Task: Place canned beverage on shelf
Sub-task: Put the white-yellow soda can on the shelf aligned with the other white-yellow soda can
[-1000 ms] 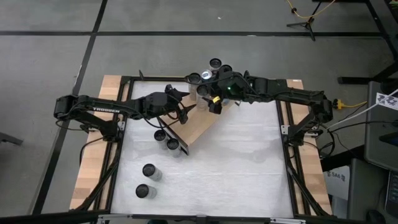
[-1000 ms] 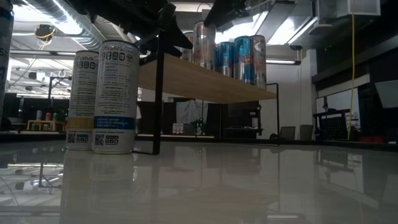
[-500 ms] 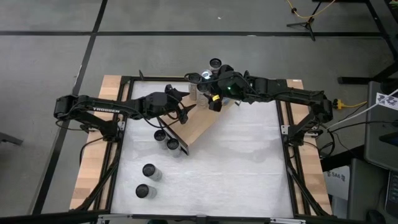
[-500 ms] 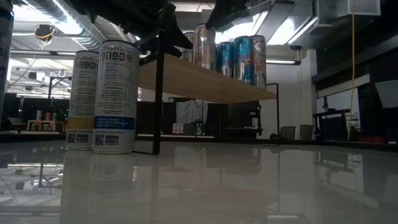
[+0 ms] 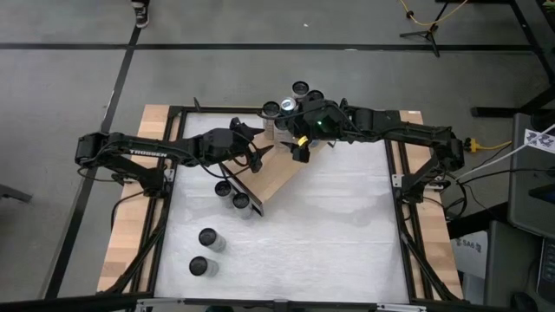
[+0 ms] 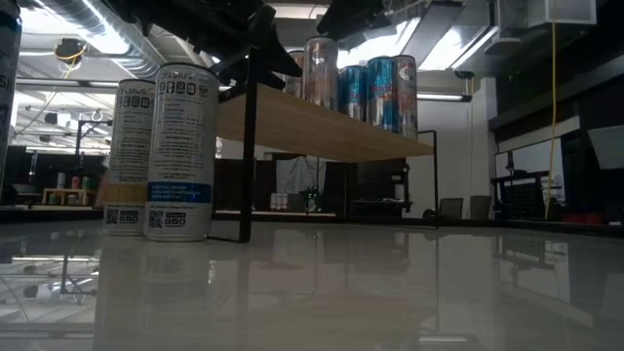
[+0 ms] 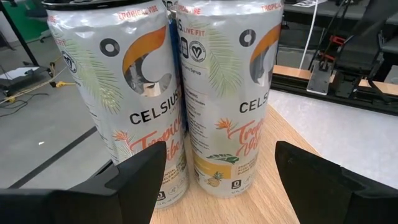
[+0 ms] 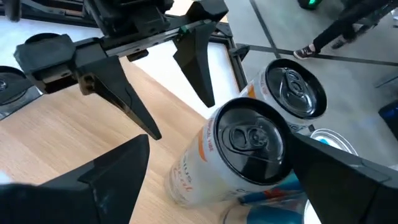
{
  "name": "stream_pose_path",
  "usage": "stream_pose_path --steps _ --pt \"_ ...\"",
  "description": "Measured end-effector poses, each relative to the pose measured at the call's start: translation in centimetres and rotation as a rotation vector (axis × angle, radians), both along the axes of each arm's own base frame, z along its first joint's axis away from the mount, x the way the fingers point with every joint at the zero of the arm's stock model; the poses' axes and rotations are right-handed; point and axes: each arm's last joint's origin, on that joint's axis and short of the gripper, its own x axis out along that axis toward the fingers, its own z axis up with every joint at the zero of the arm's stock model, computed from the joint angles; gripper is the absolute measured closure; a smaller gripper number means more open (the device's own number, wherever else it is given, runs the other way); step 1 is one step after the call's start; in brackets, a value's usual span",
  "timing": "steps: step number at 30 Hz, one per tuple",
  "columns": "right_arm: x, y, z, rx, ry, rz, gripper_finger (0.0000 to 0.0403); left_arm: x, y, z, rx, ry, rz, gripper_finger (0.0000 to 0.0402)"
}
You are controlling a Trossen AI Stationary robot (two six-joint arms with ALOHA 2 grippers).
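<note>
Since a second ago, right tool has drawn slightly back from the can, which stands upright on the shelf directly ahead of its wide-open, empty jaws. Left tool, open and empty, faces the shelf's cans.

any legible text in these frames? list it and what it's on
"CELSIUS" and "TROPICAL VIBE": both cans on the shelf, left wrist view.
"LIVE FIT": the nearer can, beside its small icons.
"TROSSEN": the left arm, high view, barely legible.
"...SIUS": table can, low view; its fine print and QR codes are too small to read.
Blue shelf cans, low view: print too blurred.
</note>
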Motion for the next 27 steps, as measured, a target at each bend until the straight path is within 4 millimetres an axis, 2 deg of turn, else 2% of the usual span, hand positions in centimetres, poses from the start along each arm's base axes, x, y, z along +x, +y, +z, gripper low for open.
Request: stream_pose_path --steps 8,14,27 --pt "0.5 -0.1 -0.5 -0.012 -0.042 -0.008 0.0027 0.0 0.0 0.0 0.000 0.000 0.000 0.0107" --pt "0.5 -0.4 -1.1 -0.069 -0.023 -0.077 0.0027 0.0 0.0 0.0 0.000 0.001 0.000 0.0107" --pt "0.4 -0.7 -0.9 -0.142 -0.029 -0.186 0.0027 0.0 0.0 0.0 0.000 0.001 0.000 0.0107"
